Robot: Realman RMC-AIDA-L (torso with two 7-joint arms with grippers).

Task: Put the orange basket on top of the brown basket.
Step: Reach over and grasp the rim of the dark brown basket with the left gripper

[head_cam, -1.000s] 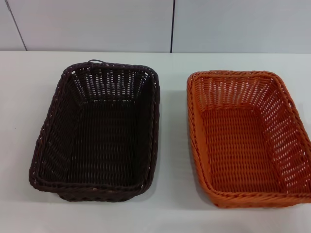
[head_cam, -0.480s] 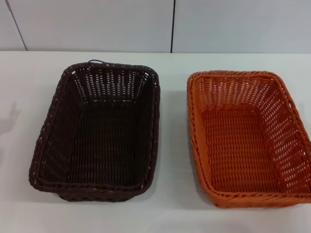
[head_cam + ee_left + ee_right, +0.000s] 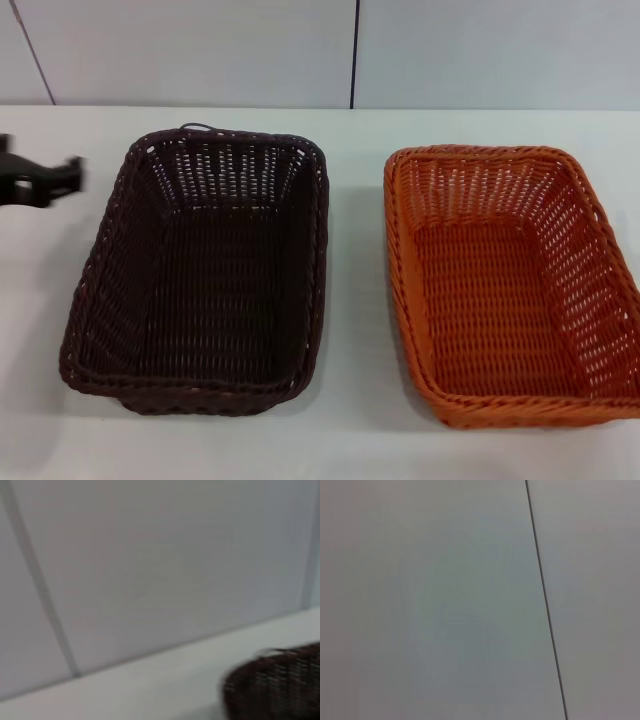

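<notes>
The brown basket stands on the white table at the left in the head view. A corner of it also shows in the left wrist view. The orange basket stands to its right, a hand's width apart. Both are upright and empty. My left gripper shows as a blurred black shape at the left edge of the head view, to the left of the brown basket's far corner and not touching it. My right gripper is out of view.
The white table runs back to a pale panelled wall. The right wrist view shows only the wall with one dark seam.
My left gripper has come into the head view from the left edge; it was not in view before. The baskets have not moved.
</notes>
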